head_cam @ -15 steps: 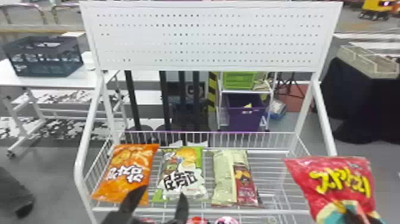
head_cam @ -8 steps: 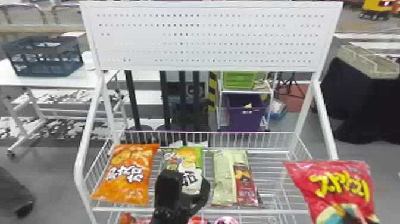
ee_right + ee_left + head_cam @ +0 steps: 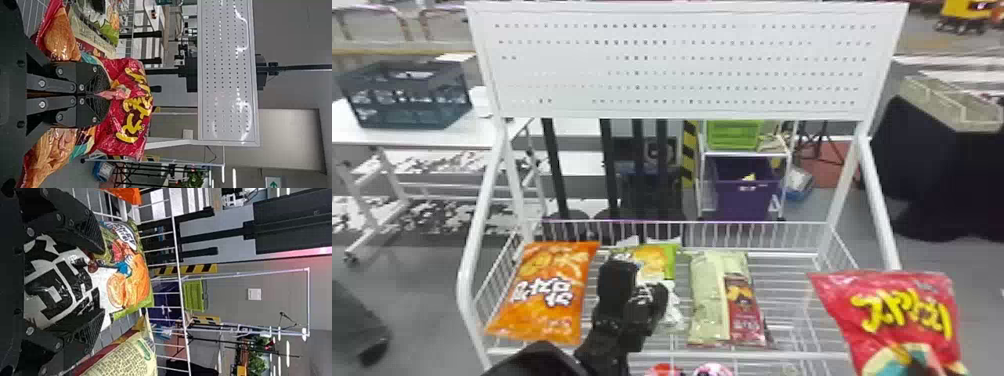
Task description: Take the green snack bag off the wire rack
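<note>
Over the green snack bag (image 3: pixel 657 260) in the wire rack (image 3: pixel 782 355), my left gripper (image 3: pixel 637 290) covers its left and middle part. In the left wrist view the two fingers of that gripper (image 3: pixel 102 282) stand wide apart, one on each side of the green snack bag (image 3: pixel 129 282), whose white printed part lies between them. My right gripper (image 3: pixel 102 95) is shut on a red snack bag (image 3: pixel 131 113), pinching its middle; in the head view the red bag (image 3: pixel 907 310) hangs at the rack's right front.
An orange bag (image 3: pixel 557 290) lies left of the green one and a cream and maroon bag (image 3: pixel 712 300) lies right of it. Behind the basket rises the white perforated panel (image 3: pixel 682 65). More packages (image 3: pixel 714 370) show below the front rail.
My left arm has come up from the bottom edge and forward over the green bag. The red bag in my right gripper has shifted slightly, still held.
</note>
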